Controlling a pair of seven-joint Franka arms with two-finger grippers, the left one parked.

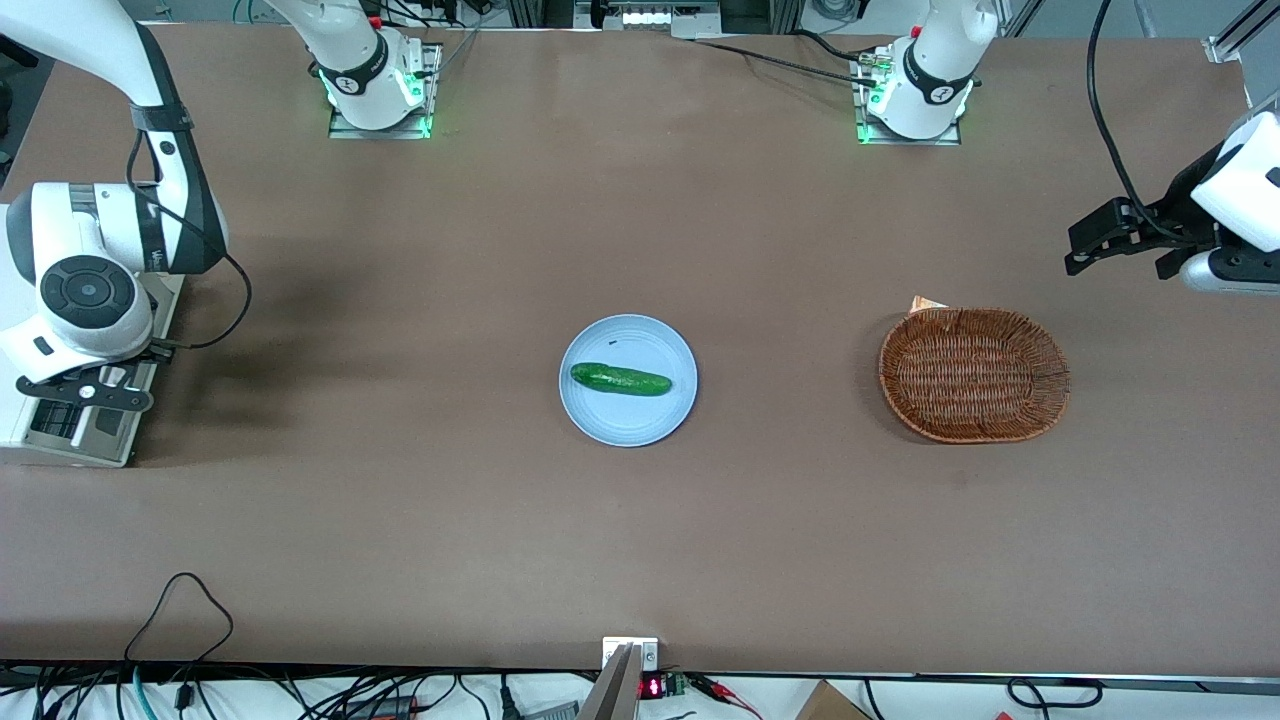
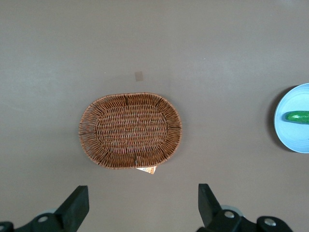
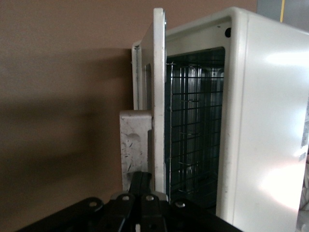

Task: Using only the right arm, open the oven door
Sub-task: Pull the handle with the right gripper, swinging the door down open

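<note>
Jaws appear pinched on the door (image 3: 158, 96) edge beside its handle (image 3: 136, 147) — gripper (image 3: 141, 193) at six o'clock of it, we judge for leverage. We find the door ajar, rack showing inside the oven (image 3: 260, 121) — opening unfinished.

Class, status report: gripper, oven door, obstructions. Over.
Gripper at oven door handle. Door partly open, wire rack showing. Nothing blocking its swing.

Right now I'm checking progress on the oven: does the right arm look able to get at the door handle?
Probably yes. The gripper is right at the oven door, beside its handle. The door stands slightly ajar from the oven, and nothing lies between them.
</note>
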